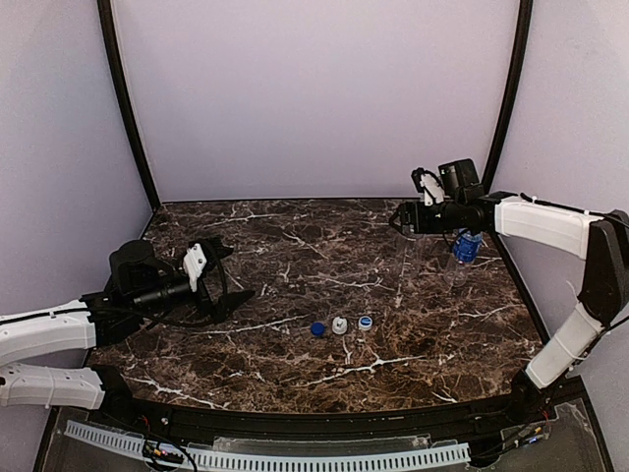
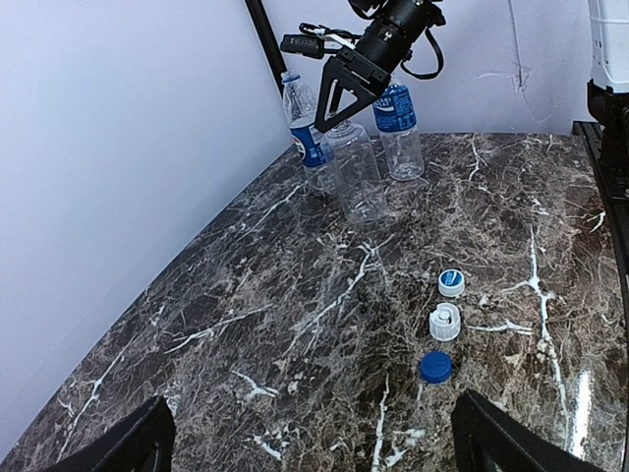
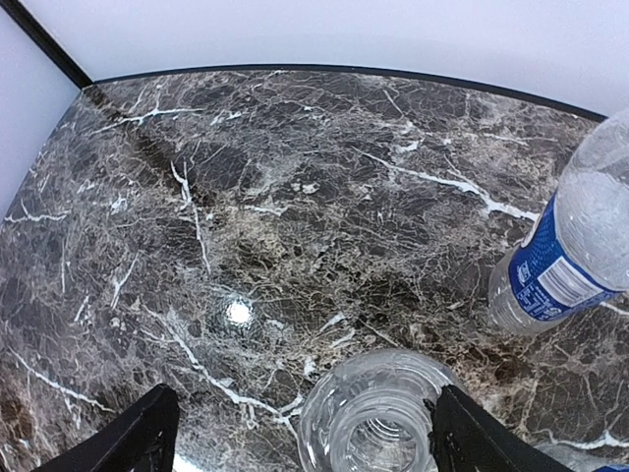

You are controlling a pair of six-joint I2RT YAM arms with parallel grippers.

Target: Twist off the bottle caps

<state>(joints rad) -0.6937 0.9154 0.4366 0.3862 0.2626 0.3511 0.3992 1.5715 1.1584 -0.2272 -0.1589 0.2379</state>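
Our right arm [image 1: 545, 224] reaches level over the far-right bottles [image 2: 398, 128], right tool [image 2: 336, 116] spread apart above the uncapped unlabelled bottle [image 3: 373, 423]; left tool [image 1: 228, 277] gapes low; three caps [image 1: 339, 325] lie mid-counter [image 1: 295, 236]

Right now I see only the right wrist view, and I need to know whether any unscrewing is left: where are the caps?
Observer: All three caps lie loose in a row mid-scene, away from the bottles.
Operator: How many bottles are there?
Observer: Three bottles stand close together in the far right corner.
Operator: And the left gripper?
Observer: The left gripper is open and empty, out on the left.
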